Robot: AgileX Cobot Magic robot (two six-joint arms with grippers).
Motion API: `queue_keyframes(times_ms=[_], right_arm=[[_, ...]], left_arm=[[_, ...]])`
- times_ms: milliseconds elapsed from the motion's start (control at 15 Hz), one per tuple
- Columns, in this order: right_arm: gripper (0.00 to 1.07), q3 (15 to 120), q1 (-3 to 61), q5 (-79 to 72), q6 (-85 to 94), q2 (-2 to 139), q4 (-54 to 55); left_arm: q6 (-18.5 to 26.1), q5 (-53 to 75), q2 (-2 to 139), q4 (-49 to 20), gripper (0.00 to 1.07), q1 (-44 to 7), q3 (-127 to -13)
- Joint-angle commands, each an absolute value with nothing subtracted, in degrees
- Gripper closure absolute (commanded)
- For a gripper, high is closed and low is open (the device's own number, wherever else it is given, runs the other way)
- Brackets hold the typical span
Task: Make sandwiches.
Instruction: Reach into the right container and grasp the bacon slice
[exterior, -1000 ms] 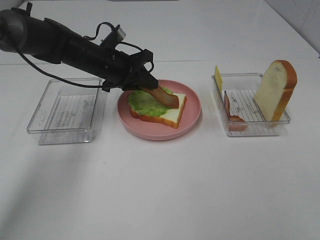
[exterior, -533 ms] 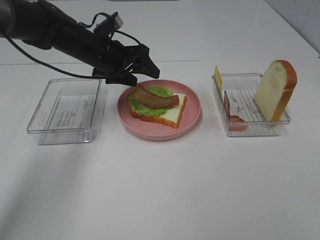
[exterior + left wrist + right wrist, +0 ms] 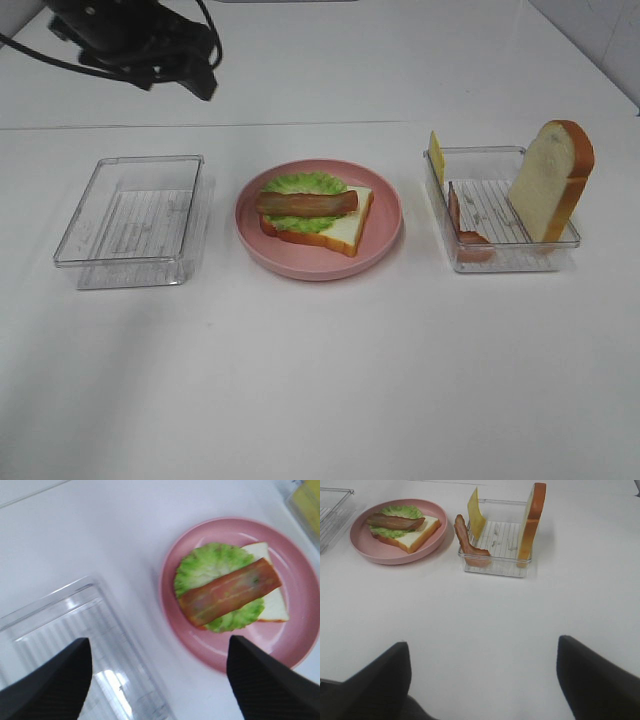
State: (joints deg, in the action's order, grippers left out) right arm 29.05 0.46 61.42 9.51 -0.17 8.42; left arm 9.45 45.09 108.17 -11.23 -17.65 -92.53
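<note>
An open-faced sandwich lies on the round pink plate (image 3: 387, 232): a white bread slice (image 3: 343, 229), a green lettuce leaf (image 3: 300, 184) and a bacon strip (image 3: 306, 203) flat across it. My left gripper (image 3: 160, 680) is open and empty, raised at the back left (image 3: 203, 85), well clear of the plate. In the left wrist view the bacon (image 3: 230, 592) lies ahead of the fingers. My right gripper (image 3: 485, 680) is open over bare table, short of the right tray (image 3: 495, 566); it is outside the high view.
The right tray (image 3: 505, 262) holds an upright bread slice (image 3: 550, 180), a yellow cheese slice (image 3: 436, 155) and another bacon strip (image 3: 460, 222). A clear tray (image 3: 130, 262) left of the plate holds nothing.
My left gripper let go of the bacon strip, opened, and pulled up and back to the far left. The bacon now lies flat on the lettuce. The right gripper has not moved.
</note>
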Motion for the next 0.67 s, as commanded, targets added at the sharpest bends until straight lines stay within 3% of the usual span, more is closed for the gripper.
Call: queue_keyframes(times_ms=[67, 200, 400, 667], right_arm=[[0.31, 28.93, 0.17, 61.02, 9.63, -0.97, 8.42], [0.31, 28.93, 0.17, 61.02, 9.63, -0.97, 8.42], [0.31, 28.93, 0.17, 61.02, 9.63, -0.97, 8.42], [0.31, 28.93, 0.17, 61.02, 9.63, -0.97, 8.42]], left_arm=[[0.69, 54.43, 100.61, 1.55, 0.35, -17.76, -92.88], [-3.78, 63.77, 94.37, 7.33, 0.35, -17.76, -92.88], [-3.78, 72.59, 85.60, 9.97, 0.35, -17.76, -92.82], [-5.44, 73.68, 72.36, 9.91, 0.35, -17.76, -85.37]])
